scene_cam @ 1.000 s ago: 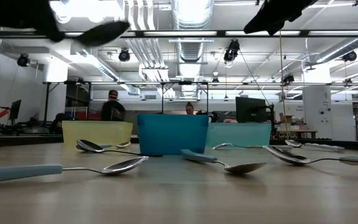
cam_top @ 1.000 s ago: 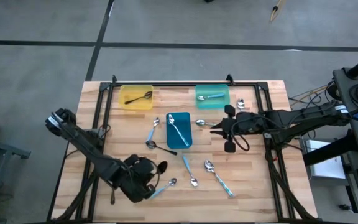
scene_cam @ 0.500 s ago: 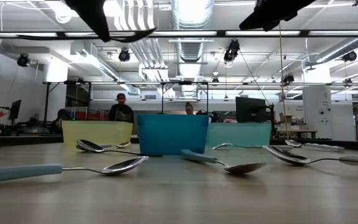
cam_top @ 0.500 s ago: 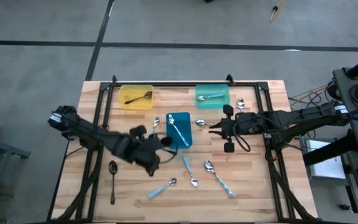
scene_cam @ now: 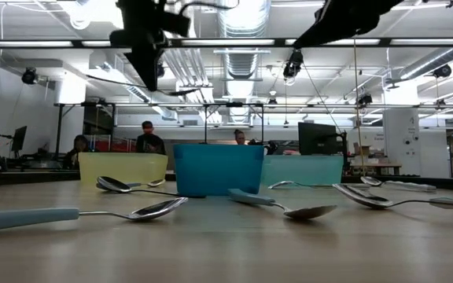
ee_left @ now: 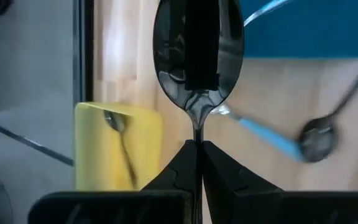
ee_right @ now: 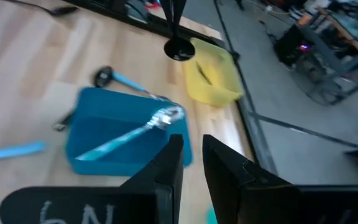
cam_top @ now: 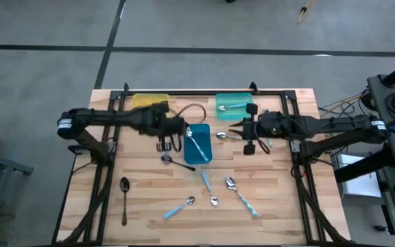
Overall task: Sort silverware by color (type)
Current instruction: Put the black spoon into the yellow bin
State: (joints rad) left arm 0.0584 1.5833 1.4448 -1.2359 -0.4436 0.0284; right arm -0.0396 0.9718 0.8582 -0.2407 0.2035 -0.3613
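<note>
Filling the middle of the high view is the worktop (cam_top: 149,206), with three trays along its far side: yellow tray (cam_top: 142,101) at eleven o'clock, blue tray (cam_top: 199,152) near the centre, teal tray (cam_top: 233,106) at one o'clock. The left arm reaches across, and its left end effector (cam_top: 164,142) hangs between the yellow and blue trays, fingers pressed together on the neck of a black spoon (ee_left: 197,53), bowl pointing forward. That's the carry step, by my read: dark spoon heading for the yellow tray, which already holds one dark spoon (ee_left: 122,143). Next move calls for shifting toward ten o'clock until it is over the tray, then letting go. The right end effector (cam_top: 249,140) waits at three o'clock of the blue tray, fingers slightly parted, empty. Loose spoons lie around six o'clock, another black one (cam_top: 125,195) at eight.
</note>
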